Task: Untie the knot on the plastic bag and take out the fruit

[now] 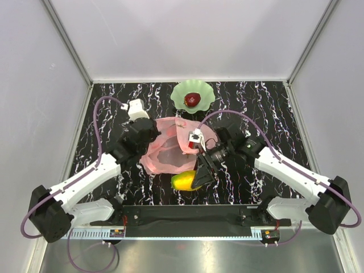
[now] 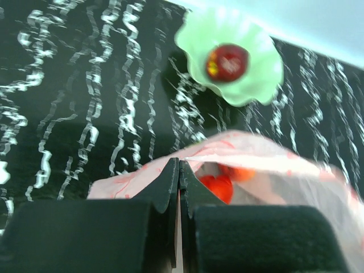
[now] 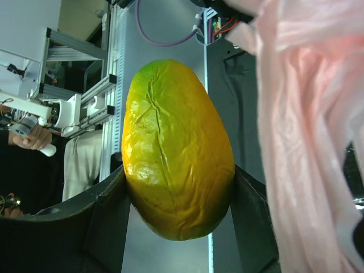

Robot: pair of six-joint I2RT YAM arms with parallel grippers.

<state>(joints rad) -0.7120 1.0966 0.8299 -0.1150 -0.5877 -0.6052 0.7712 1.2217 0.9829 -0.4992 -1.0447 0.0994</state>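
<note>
Plastic bag (image 1: 166, 152) rim pinched in left gripper (image 2: 179, 190); right gripper (image 1: 199, 176), jaws clamping mango (image 3: 176, 148), shd lift clear of bag toward far-edge dish (image 1: 177, 96).

**Colours on the counter**

The counter (image 1: 273, 108) is black with white marbled streaks. The plastic bag (image 1: 165, 156) is translucent pink, and the small fruit (image 2: 217, 187) seen in it is red. The mango (image 3: 176, 153) is yellow-orange, green at one end. The scalloped dish (image 1: 177, 98) is pale green, its apple (image 1: 192, 100) dark red. The fingers (image 2: 162, 190) are black.
</note>
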